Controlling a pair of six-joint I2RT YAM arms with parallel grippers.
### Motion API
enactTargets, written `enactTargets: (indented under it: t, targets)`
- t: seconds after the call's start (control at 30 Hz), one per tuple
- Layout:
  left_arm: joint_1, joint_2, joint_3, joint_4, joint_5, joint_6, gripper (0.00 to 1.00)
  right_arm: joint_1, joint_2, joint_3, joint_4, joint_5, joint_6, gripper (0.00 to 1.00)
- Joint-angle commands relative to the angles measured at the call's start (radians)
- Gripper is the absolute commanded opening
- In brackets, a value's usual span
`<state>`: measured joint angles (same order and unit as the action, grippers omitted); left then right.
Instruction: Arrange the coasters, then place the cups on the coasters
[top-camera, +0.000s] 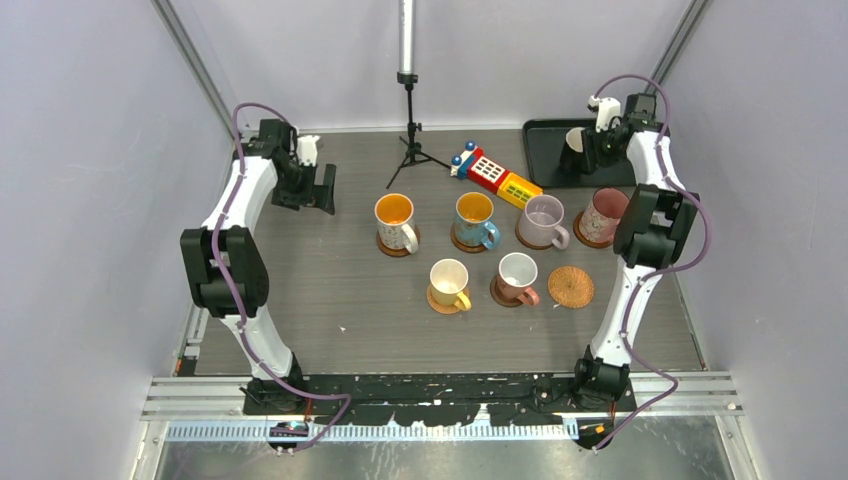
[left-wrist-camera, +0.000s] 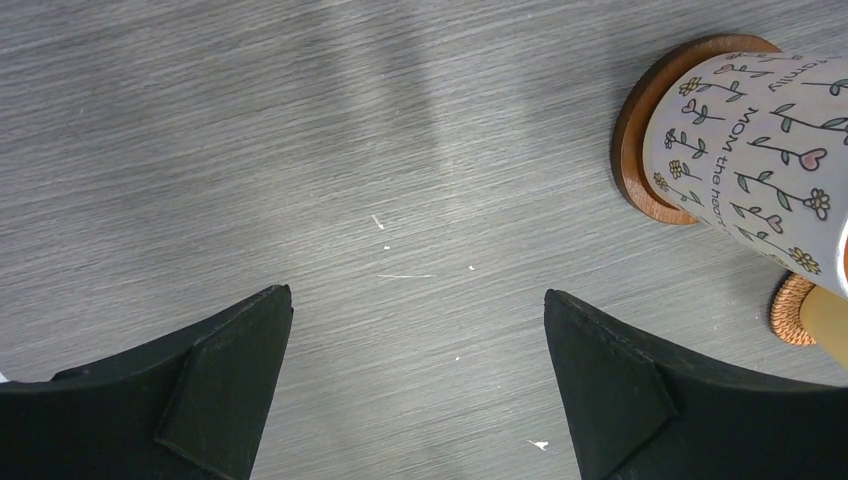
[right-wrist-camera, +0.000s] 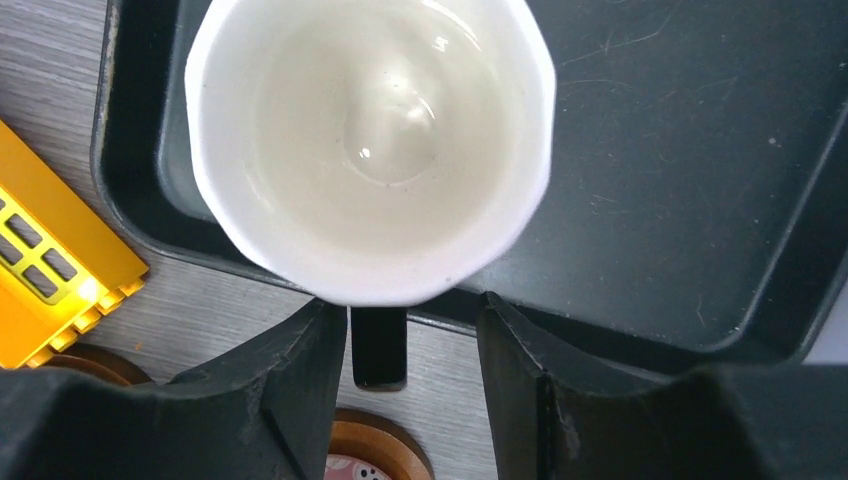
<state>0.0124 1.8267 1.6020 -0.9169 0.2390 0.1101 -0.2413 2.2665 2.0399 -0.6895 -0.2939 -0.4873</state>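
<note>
1. Right tool (right-wrist-camera: 410, 303) is about half open. Its fingers straddle the handle (right-wrist-camera: 378, 350) of the black mug (right-wrist-camera: 370, 150) with a gap on one side, so nothing is gripped.
2. Right wrist view only: the mug is upright in the black tray (right-wrist-camera: 680, 200) and white inside.
3. Left tool (left-wrist-camera: 415, 292) is wide open and empty, above bare bench (left-wrist-camera: 300, 150).
4. Left wrist view only: the floral mug (left-wrist-camera: 760, 150) reads "MOM the hear…" and sits on a brown coaster (left-wrist-camera: 640, 140).
5. Top view only: five more mugs (top-camera: 475, 220) each sit on a coaster. One woven coaster (top-camera: 571, 287) is bare.
6. Right arm (top-camera: 640, 240) is at the far right corner with its elbow up. Left arm (top-camera: 225, 250) is at far left with its wrist down.
</note>
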Motion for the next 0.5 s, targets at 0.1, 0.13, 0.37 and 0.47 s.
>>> enactTargets:
  t: [0.1,0.13,0.37,0.47]
  targets:
    - [0.003,-0.025,0.050,0.015,-0.006,0.001,1.00,0.017,0.040,0.095,-0.026,0.042,-0.011,0.53]
    - [0.003,-0.024,0.051,0.015,-0.006,0.002,1.00,0.019,0.045,0.099,-0.024,0.044,-0.010,0.52]
    - [0.003,-0.014,0.070,0.010,-0.005,0.006,1.00,0.022,0.060,0.134,-0.016,0.041,0.011,0.36]
    - [0.002,-0.013,0.072,0.009,-0.004,0.005,1.00,0.022,0.049,0.135,-0.010,0.034,0.018,0.27]
